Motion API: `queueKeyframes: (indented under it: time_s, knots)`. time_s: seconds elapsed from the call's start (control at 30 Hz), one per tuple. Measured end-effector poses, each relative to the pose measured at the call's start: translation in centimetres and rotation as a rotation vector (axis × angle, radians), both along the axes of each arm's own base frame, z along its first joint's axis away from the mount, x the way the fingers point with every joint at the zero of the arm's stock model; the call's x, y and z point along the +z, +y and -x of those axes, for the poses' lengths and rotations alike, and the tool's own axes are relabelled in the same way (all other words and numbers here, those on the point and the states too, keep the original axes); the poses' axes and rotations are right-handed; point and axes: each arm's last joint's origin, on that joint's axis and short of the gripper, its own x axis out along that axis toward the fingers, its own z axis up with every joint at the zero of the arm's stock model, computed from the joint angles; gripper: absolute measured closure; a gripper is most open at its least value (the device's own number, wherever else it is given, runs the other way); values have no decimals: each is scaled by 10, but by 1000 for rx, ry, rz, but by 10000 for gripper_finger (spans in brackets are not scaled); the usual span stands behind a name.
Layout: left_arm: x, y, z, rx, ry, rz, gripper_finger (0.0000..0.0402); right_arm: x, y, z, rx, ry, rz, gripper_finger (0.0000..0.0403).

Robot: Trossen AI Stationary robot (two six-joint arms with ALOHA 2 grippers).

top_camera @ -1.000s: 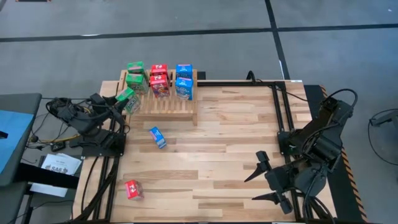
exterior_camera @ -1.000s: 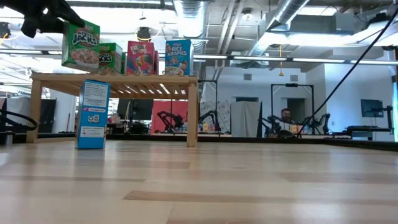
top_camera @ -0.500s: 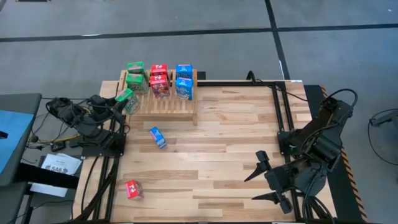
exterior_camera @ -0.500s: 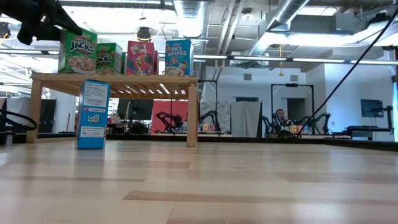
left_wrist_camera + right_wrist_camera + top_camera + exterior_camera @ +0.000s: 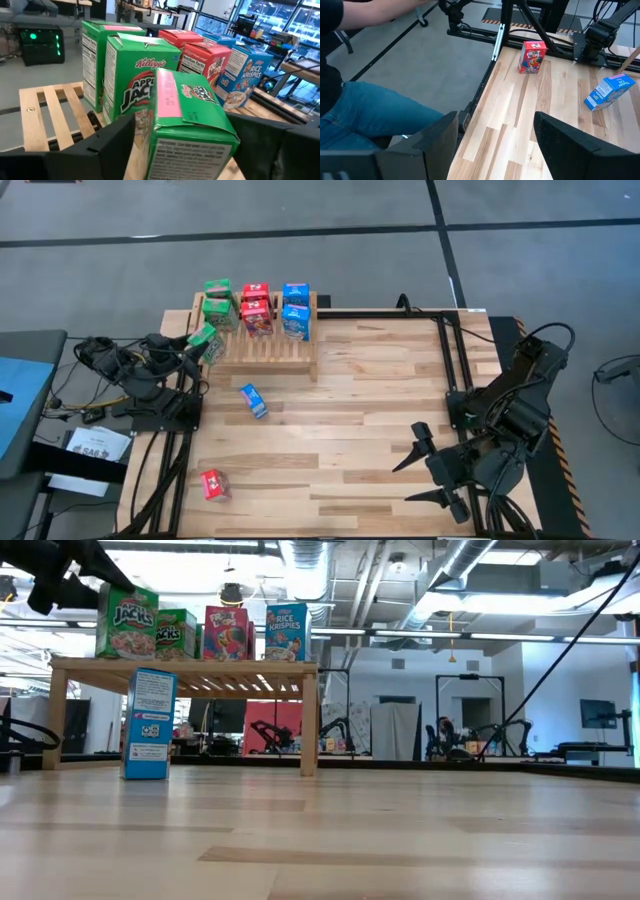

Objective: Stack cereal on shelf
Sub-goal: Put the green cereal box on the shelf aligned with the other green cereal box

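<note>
Since each cereal carton is a small, thin cardboard box, it is probably very light, stiff along its edges but easy to dent on its broad faces, and smooth enough to slip; the sensible hold is across the two narrow sides, low enough that the box does not swing.

Seven of the nine boxes are on or at the shelf (image 5: 262, 340) at the table's far left. Two green, two red and two blue ones stand upright in pairs along its far edge. A third green box (image 5: 192, 120) sits at the rack's left end, just in front of the green pair, and looks slightly tilted from above (the low view shows it level on the slats). The left gripper (image 5: 188, 345) is right at this box, reaching in from the left side; its dark fingers (image 5: 107, 145) flank the carton, and I cannot tell whether they press it or have let go. A blue box (image 5: 253, 400) lies on the table in front of the rack, and a red box (image 5: 214, 484) lies near the front left corner.

The right gripper (image 5: 432, 470) waits over the table's near right part, fingers spread wide, holding nothing.
</note>
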Motion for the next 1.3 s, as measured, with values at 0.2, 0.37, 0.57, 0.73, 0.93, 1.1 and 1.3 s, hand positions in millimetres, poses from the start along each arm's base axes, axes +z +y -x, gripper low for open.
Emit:
queueKeyframes:
  time_s: [0.2,0.37,0.57,0.73,0.93,1.1,1.3]
  knots:
    - [2,-2,-2,-43,-14,33,114,0,0,0,0,2,3,117]
    - [8,-3,-4,-48,-21,18,115,-2,-1,1,0,12,14,117]
    - [15,-4,-6,-10,-26,-22,115,-2,-1,1,0,14,17,117]
    - [23,-4,-7,13,-23,-53,115,-2,-1,1,0,14,17,117]
    - [40,-3,-6,95,-66,-52,115,-2,-1,1,0,14,17,117]
    - [52,-2,-4,97,-82,-48,115,-2,-1,1,0,14,16,117]
    - [56,-4,-6,-25,-126,-54,115,-2,-1,1,1,14,16,117]
